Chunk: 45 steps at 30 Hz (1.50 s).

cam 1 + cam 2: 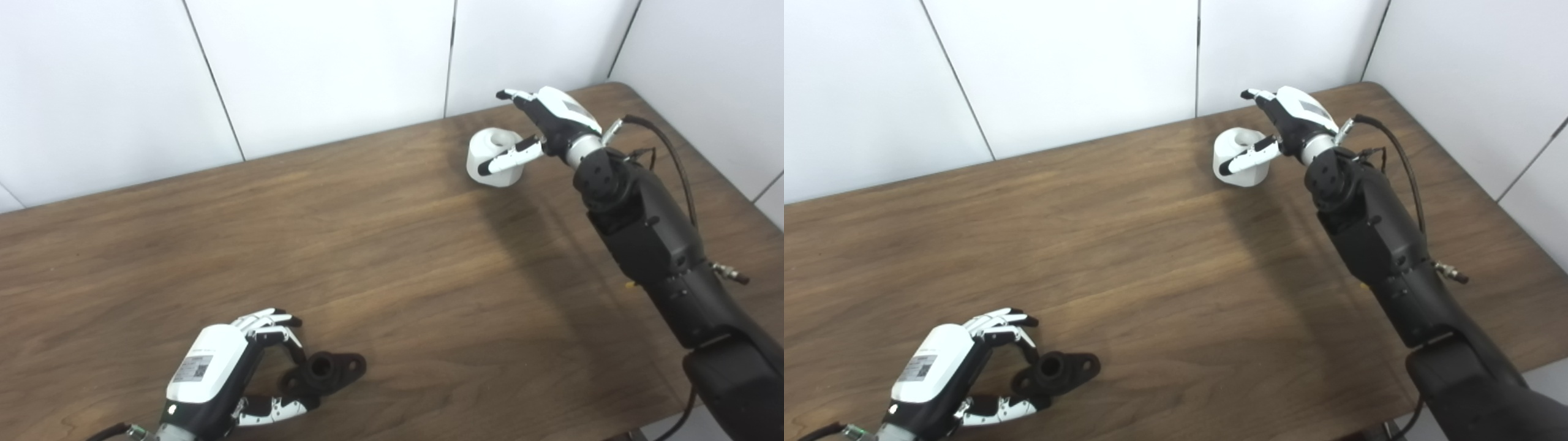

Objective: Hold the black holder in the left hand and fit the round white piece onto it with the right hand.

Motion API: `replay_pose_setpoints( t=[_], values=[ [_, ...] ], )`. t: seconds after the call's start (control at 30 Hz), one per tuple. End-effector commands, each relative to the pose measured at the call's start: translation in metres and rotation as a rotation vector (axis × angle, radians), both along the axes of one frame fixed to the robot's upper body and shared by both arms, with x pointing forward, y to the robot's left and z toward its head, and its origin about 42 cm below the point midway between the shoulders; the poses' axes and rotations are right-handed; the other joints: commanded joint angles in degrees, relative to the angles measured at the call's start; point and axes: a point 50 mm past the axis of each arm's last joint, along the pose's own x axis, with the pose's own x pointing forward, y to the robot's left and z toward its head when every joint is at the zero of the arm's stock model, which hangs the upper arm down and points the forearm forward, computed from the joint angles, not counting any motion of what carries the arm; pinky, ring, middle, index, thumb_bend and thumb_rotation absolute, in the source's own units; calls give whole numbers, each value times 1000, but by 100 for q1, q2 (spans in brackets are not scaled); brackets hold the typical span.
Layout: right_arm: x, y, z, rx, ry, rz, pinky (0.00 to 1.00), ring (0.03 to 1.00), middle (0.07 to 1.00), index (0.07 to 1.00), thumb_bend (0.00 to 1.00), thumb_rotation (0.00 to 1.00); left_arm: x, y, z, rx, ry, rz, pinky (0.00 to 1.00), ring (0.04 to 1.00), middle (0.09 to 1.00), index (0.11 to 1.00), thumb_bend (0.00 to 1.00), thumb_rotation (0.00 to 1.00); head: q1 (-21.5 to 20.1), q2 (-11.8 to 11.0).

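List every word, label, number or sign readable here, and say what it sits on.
No text can be read.
Left hand: a sticker with a square code and small print on its white back, too blurred to read.
Right hand: a grey patch on its back, no legible marks.
Black holder, round white piece, table: no markings visible.

Left forearm cut off at the bottom edge; black holder (324, 370) partly behind left hand (211, 373) fingers.

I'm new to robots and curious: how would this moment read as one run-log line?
left hand: around black holder, on table | right hand: open at round white piece, not lifted | fitting: not begun
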Motion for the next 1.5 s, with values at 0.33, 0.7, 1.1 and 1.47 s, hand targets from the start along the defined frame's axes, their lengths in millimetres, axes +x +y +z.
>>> replay_pose_setpoints(
  t=[0.33,0.7,1.1,1.47],
  values=[
    [11,-9,36,-81,-56,-12,1000,990,939,847,922,360,-13,14,-27,83,152,24,828,862,788,489,516,52,-1,3],
    [10,-7,33,-106,-27,-2,1000,976,923,818,904,343,-12,13,-26,76,142,29,810,856,787,489,516,53,17,20],
    [11,-3,26,-117,-4,10,1000,980,927,820,896,361,-12,12,-25,77,150,26,825,865,792,489,516,53,33,31],
    [9,-7,26,-121,5,9,1000,981,923,817,862,349,-15,10,-23,77,146,24,826,864,790,489,516,53,47,70]
  ],
)
